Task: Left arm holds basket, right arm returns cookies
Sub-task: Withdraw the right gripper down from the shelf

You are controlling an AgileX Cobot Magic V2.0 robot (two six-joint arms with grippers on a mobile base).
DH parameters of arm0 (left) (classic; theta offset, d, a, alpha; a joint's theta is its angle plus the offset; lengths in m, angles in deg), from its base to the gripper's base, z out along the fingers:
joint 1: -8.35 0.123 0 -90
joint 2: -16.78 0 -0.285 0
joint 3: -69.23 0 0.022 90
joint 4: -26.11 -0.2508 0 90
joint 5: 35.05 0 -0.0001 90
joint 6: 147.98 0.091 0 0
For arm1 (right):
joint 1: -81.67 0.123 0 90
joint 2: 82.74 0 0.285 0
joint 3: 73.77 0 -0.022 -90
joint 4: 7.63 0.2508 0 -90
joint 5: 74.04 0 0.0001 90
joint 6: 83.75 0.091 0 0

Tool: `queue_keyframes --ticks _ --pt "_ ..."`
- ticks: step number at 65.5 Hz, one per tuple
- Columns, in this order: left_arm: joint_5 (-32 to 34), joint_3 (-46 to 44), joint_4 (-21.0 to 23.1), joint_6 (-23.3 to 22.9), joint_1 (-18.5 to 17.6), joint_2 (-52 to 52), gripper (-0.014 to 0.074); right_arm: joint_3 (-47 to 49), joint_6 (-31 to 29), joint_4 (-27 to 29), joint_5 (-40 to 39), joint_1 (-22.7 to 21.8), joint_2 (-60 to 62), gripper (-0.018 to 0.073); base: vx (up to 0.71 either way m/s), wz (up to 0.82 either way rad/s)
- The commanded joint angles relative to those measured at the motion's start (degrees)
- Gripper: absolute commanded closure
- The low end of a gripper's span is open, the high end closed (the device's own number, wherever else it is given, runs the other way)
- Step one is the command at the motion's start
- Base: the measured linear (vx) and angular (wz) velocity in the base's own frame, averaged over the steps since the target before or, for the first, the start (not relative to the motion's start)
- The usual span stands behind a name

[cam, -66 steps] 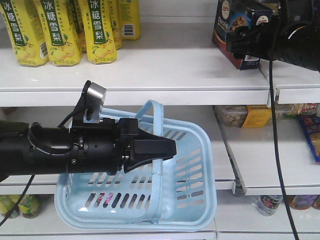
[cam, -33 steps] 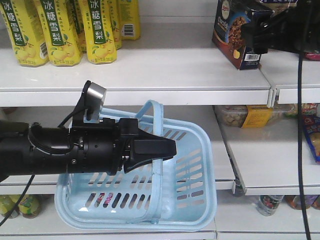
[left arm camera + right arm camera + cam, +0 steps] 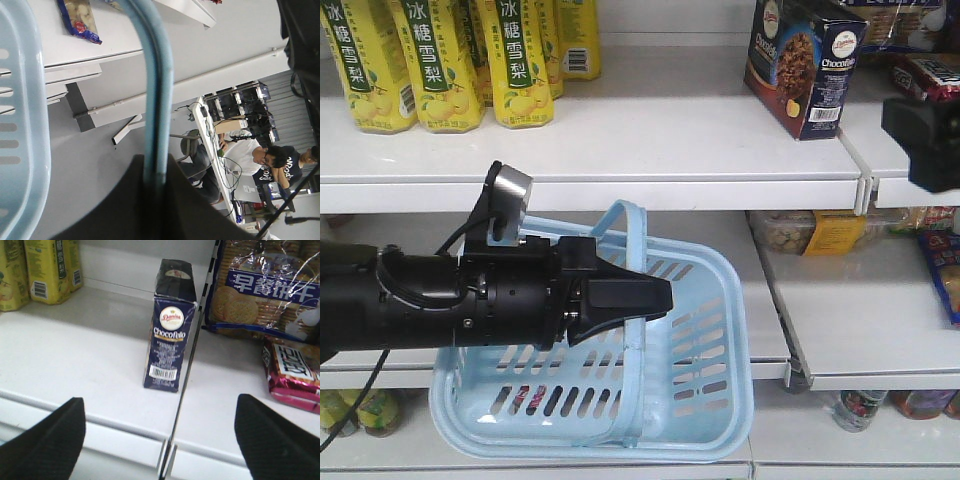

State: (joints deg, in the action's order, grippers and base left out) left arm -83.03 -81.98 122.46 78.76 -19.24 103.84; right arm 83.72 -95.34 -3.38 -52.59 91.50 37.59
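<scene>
The light blue basket (image 3: 720, 400) hangs in front of the lower shelves by one hoop handle (image 3: 625, 215). My left gripper (image 3: 665, 298) is shut on that handle (image 3: 157, 100), which runs down between the left gripper's (image 3: 155, 175) black jaws. The cookies (image 3: 805, 65), a dark navy Chocofello box, stand upright on the top shelf at its right end. In the right wrist view the cookies (image 3: 170, 325) stand alone beside the shelf divider. My right gripper (image 3: 160, 405) is open, in front of the shelf edge and apart from the box. The right gripper (image 3: 920, 145) shows at the far right edge.
Yellow drink cartons (image 3: 440, 60) stand at the top shelf's left. Right of the divider (image 3: 182, 385) lie a large biscuit bag (image 3: 265, 285) and a dark-red packet (image 3: 295, 370). Snack packs (image 3: 810, 232) fill the middle shelf and jars (image 3: 860, 408) the bottom one.
My right gripper has let go of the cookies and drawn back, up and to the right. The box stays upright on the top shelf. The left arm and basket have not moved.
</scene>
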Motion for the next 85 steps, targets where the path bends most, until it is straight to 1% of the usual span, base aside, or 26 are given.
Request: queue_keyframes --ticks 1,25,34,43,50,59,66,85 --pt "-2.4 -2.07 5.15 0.44 -0.06 -1.99 0.0603 -3.63 -0.2 -0.55 -4.84 -0.27 6.71 -0.0023 0.0 0.0" --pt "-2.4 -2.07 5.15 0.44 -0.06 -1.99 0.0603 -22.36 -0.31 -0.19 -4.39 -0.27 33.17 -0.0023 0.0 0.0" --pt "-2.4 -2.07 5.15 0.44 -0.06 -1.99 0.0603 -27.97 -0.2 -0.09 -5.68 -0.27 39.92 -0.0023 0.0 0.0" --pt "-2.4 -2.07 5.15 0.44 -0.06 -1.99 0.0603 -34.49 -0.26 -0.15 -8.31 -0.27 41.38 -0.0023 0.0 0.0" --pt "-2.4 -2.07 5.15 0.44 -0.06 -1.99 0.0603 -40.01 -0.26 -0.15 -12.43 -0.27 40.91 -0.0023 0.0 0.0" --pt "-2.4 -2.07 5.15 0.44 -0.06 -1.99 0.0603 -44.82 -0.2 0.14 -17.92 -0.27 40.91 -0.0023 0.0 0.0" --pt "-2.4 -2.07 5.15 0.44 -0.06 -1.99 0.0603 -45.88 -0.2 0.28 -22.4 -0.27 40.91 -0.0023 0.0 0.0" --pt "-2.4 -2.07 5.15 0.44 -0.06 -1.99 0.0603 -45.88 -0.2 0.28 -22.55 -0.27 40.91 -0.0023 0.0 0.0"
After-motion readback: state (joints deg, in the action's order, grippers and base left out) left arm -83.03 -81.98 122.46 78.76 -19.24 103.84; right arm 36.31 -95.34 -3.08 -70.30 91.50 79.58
